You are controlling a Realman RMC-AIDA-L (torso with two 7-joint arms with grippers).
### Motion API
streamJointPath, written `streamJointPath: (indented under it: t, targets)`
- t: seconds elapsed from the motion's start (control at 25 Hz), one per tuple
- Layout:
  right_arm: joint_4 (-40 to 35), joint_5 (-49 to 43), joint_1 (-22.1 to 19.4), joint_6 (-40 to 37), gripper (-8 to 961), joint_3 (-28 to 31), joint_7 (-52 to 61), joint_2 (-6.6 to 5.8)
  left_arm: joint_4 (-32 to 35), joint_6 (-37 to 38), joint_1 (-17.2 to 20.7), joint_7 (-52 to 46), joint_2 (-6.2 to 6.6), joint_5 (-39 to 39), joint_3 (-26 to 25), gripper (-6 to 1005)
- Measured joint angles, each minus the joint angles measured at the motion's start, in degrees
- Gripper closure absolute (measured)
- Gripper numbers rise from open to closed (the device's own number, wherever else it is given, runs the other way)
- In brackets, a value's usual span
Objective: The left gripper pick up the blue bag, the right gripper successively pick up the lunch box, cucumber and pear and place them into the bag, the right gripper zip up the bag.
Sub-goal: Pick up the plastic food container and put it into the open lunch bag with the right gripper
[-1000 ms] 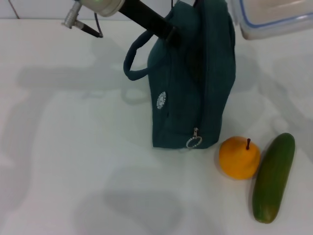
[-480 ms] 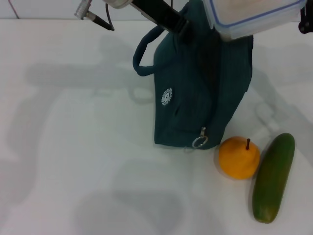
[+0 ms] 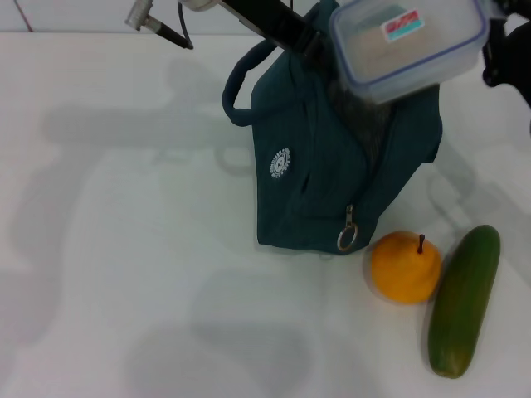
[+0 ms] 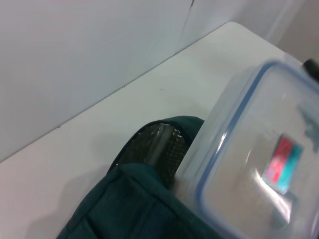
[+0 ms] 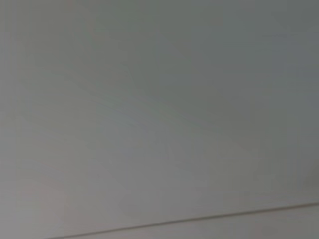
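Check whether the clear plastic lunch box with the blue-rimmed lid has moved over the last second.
Yes. The clear, blue-rimmed lunch box has shifted left and down toward the dark teal bag's opening, while the orange pear stayed put.

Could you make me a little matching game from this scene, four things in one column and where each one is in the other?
Things:
1. lunch box
2. pear
3. cucumber
4. blue bag

Places:
A. lying on the table at the far right
B. held up by its top edge, bottom on the table
C. in the air over the bag's open mouth
D. on the table between the bag and the long green vegetable

Pairs: 1-C, 2-D, 3-A, 4-B
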Motion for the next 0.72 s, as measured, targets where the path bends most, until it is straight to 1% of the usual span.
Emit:
streamJointPath:
  t: [0.28,0.56,0.72]
  targets:
    - [1.2,-3.8,-0.3,3.5,823,-0.1,-1.7,0.01,0.3,0.5,0.1,0.0,-0.01,-0.5,0.0,942]
    - [1.4,-5.6,-0.7,3.3,821,-0.4,-4.4,0.00,0.4,0.5,0.2,0.6,-0.06,-0.6,0.2,942]
    - [1.4,-6.5,-0.8,2.8,819,-0.7,-8.4,0.01,0.3,0.5,0.3,0.9,-0.07,-0.7,0.3,942]
